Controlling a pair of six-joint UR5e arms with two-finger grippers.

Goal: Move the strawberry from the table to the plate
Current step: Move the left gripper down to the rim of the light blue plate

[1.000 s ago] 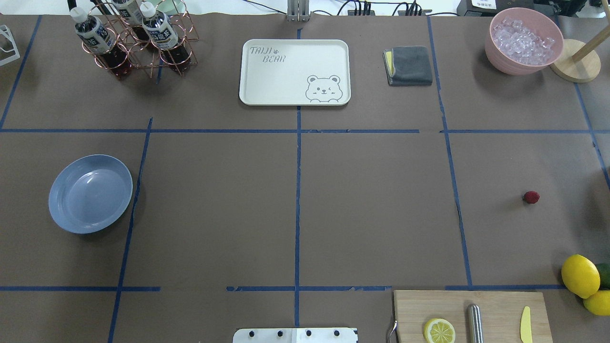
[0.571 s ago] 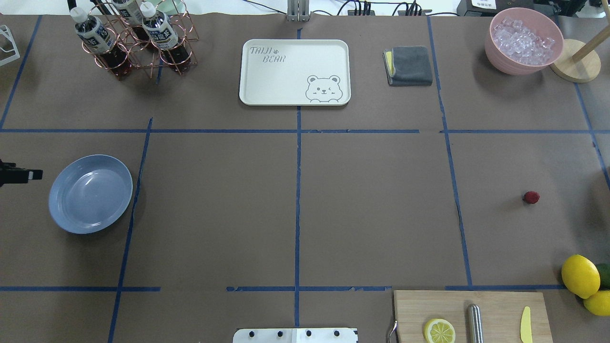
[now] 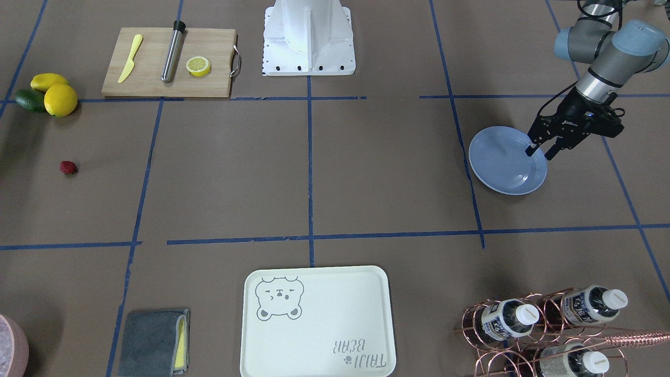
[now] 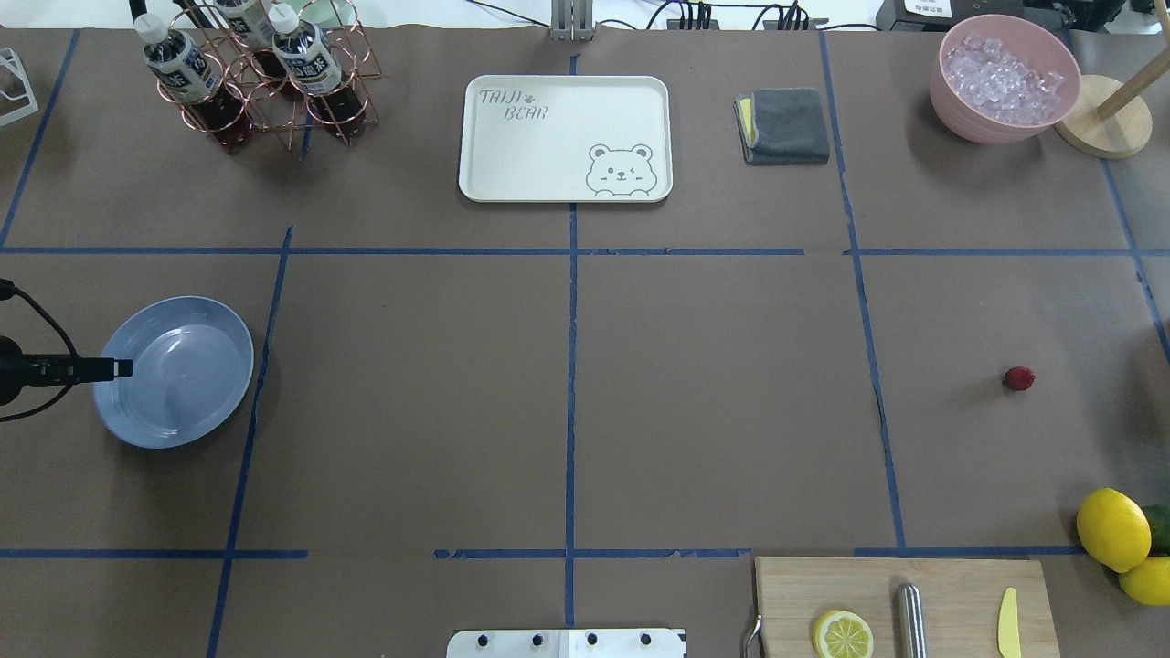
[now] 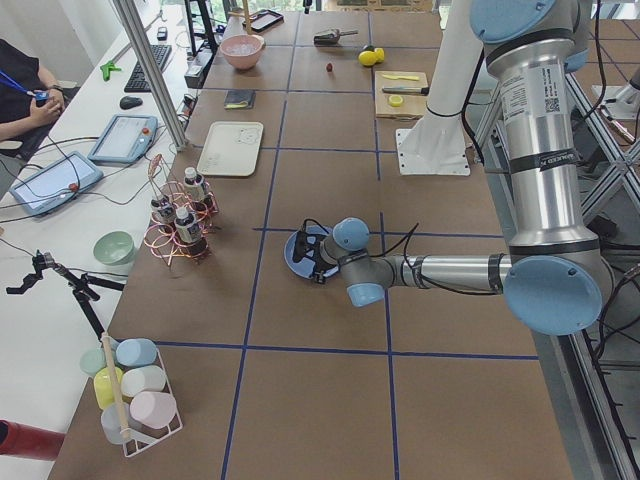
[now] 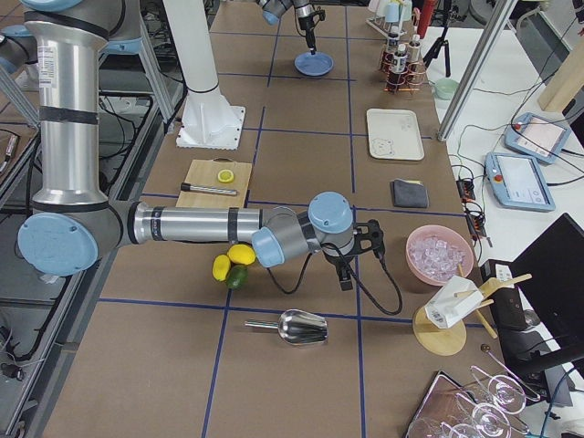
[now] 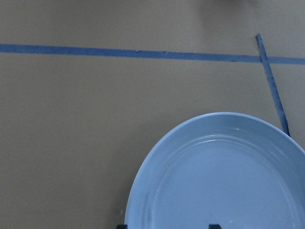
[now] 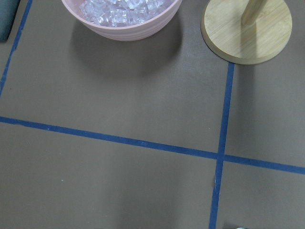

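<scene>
The strawberry (image 4: 1018, 378) is a tiny dark-red berry lying alone on the brown table (image 4: 713, 393) at the right; it also shows in the front view (image 3: 68, 167). The pale blue plate (image 4: 183, 384) sits empty at the left. My left gripper (image 3: 539, 153) hangs open over the plate's (image 3: 497, 167) outer rim, nothing between its fingers. In the left wrist view the plate (image 7: 219, 181) fills the lower right. My right gripper (image 6: 344, 276) shows only in the exterior right view, low over the table near the lemons; it is open.
Lemons (image 4: 1113, 528) and a lime lie at the right edge near the strawberry. A cutting board (image 4: 905, 603) holds a lemon half, a steel rod and a yellow knife. A bear-print tray (image 4: 565, 137), grey cloth (image 4: 784, 125), ice bowl (image 4: 1004, 78) and bottle rack (image 4: 256, 78) line the far side.
My left gripper has come in from the left edge and now reaches over the plate's rim. The strawberry and the plate have not moved.
</scene>
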